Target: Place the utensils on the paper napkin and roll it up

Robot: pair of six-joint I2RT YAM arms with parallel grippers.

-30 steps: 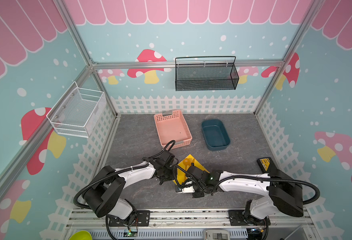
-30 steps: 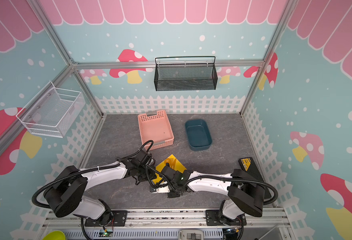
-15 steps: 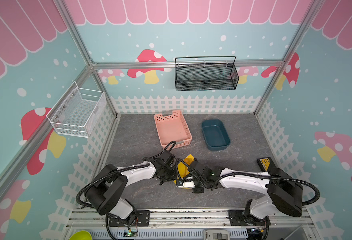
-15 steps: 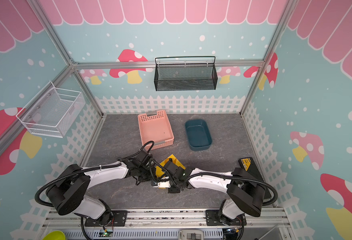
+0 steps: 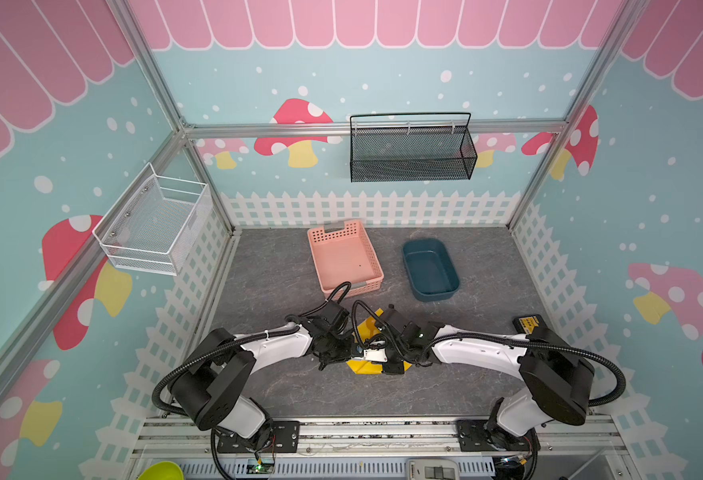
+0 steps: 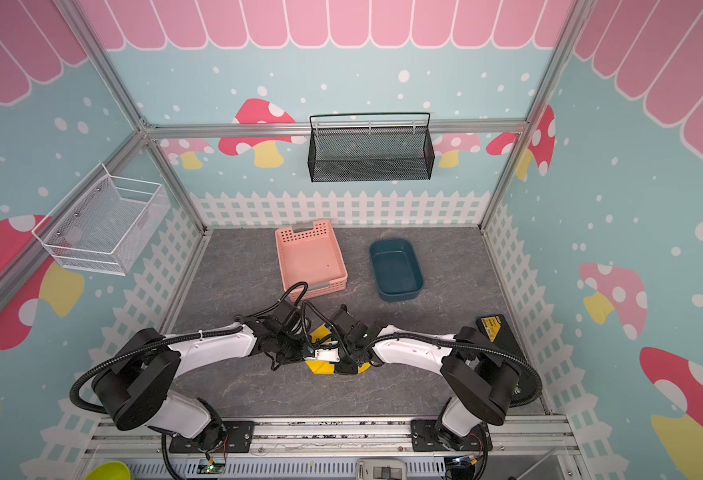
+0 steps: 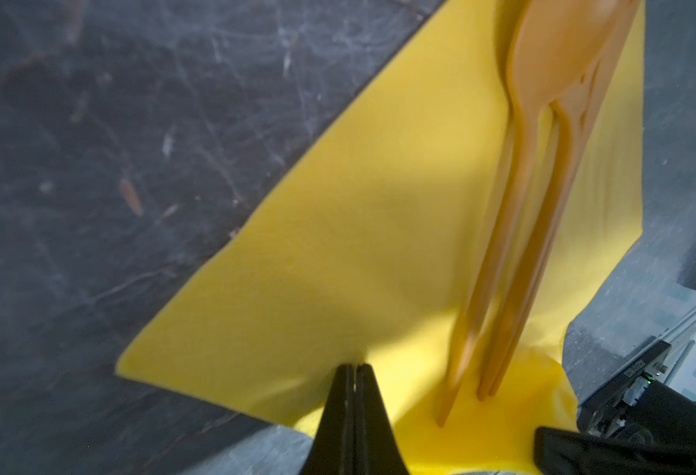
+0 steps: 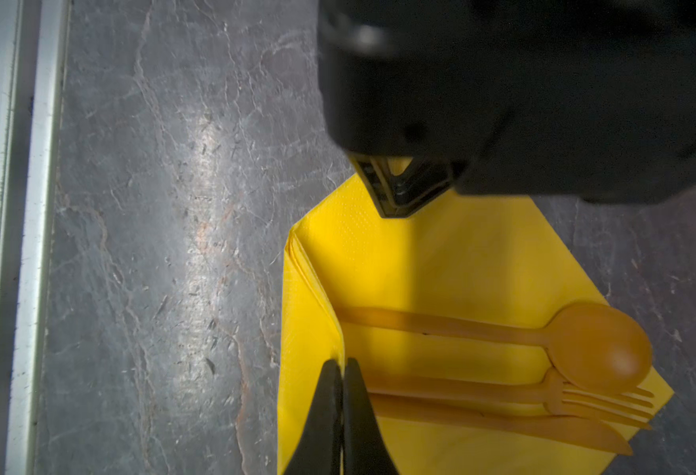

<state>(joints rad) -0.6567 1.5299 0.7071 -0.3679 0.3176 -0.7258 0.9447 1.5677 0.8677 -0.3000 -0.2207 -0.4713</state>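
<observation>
The yellow paper napkin [image 8: 441, 263] lies on the grey tabletop between the two arms, and in both top views only patches of it [image 5: 362, 366] [image 6: 320, 366] show under them. On it the utensils lie side by side: spoon [image 8: 601, 349], fork [image 8: 502, 395] and knife [image 8: 543, 432]. The same orange-tan pieces [image 7: 523, 246] show blurred in the left wrist view. My right gripper [image 8: 343, 366] is shut on a raised fold of the napkin's edge by the handle ends. My left gripper [image 7: 354, 368] is shut with its tips on the flat part of the napkin [image 7: 358, 230], in from the folded edge.
A pink perforated basket [image 5: 343, 257] and a dark blue tub [image 5: 428, 270] stand behind the napkin. A yellow-and-black box [image 5: 528, 324] lies at the right wall. The metal front rail [image 8: 21, 246] runs close to the napkin.
Both grippers have drawn closer together over the napkin. The right one has moved slightly away from the front rail, and more of the yellow sheet is covered.
</observation>
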